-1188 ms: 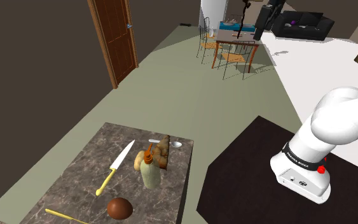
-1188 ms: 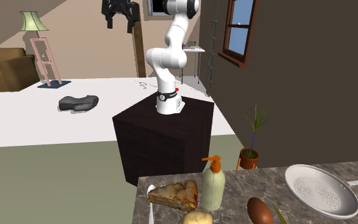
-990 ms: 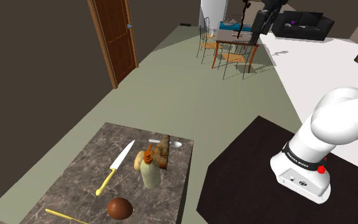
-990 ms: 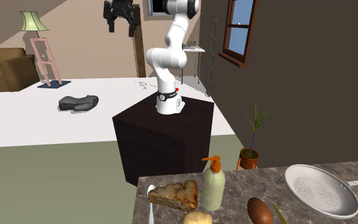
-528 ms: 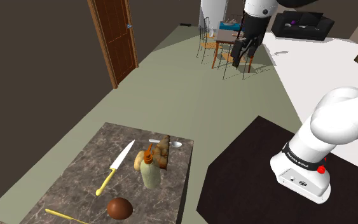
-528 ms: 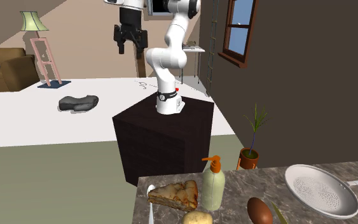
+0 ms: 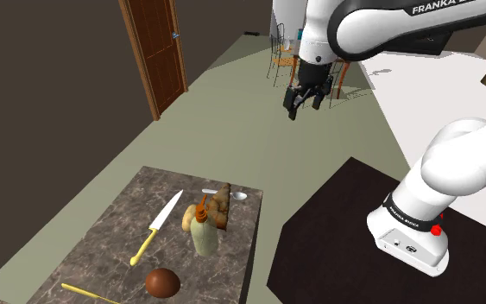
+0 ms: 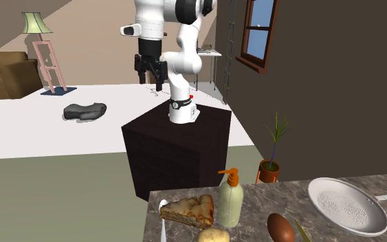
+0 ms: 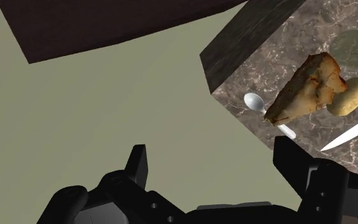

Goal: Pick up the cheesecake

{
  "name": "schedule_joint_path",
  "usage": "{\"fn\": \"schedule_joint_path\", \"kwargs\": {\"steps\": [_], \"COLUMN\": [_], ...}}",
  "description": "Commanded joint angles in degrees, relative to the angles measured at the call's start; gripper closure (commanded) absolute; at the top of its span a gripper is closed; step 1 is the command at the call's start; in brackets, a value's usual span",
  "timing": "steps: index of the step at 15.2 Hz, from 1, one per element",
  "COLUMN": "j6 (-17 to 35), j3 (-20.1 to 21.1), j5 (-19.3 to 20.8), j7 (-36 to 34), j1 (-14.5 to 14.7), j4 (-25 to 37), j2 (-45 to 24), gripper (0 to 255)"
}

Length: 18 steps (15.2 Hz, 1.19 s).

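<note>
Well, on the shoulder view's left stands a stone table [image 7: 116, 233]. On it, from left to right, lie a knife [image 7: 156, 226], a bottle [image 7: 202, 233], the cheesecake [image 7: 223, 205] and a spoon [image 7: 239, 197]. The cheesecake is a brown wedge at the table's far edge, just beside the bottle. Further right, the gripper [image 7: 306, 99] hangs high over the green floor, well apart from the table. The dark stand [image 7: 327, 224] is at the lower right.

From the second exterior view, the gripper [image 8: 150, 75] points down in front of the arm. The cheesecake [image 8: 188, 210] lies near the bottom, with the bottle [image 8: 229, 203] right of it.

From the wrist view, the fingers [image 9: 137, 164] stand wide apart with nothing but floor between them. Past them, the cheesecake [image 9: 304, 89] lies near the table's corner. The spoon [image 9: 260, 107] rests against it, and a pale lump [image 9: 350, 95], maybe a potato, sits by its other side.
</note>
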<state>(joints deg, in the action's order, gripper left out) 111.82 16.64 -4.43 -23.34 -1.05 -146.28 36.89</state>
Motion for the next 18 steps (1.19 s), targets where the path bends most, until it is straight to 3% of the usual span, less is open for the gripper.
{"fn": "schedule_joint_path", "kwargs": {"steps": [1, 10, 14, 18], "j6": [3.85, 19.76, 26.18, 31.34], "j3": [1.93, 10.73, 13.76, 14.29], "j5": [-1.21, -1.89, 1.94, 8.74], "j7": [-3.55, -20.31, -29.53, -40.12], "j1": [-0.20, -2.93, -4.50, -4.40], "j4": [-1.27, 0.16, 3.06, 7.35], "j2": [-2.84, -21.57, -31.92, -42.98], "gripper": [0, 0, 0, 0]}}
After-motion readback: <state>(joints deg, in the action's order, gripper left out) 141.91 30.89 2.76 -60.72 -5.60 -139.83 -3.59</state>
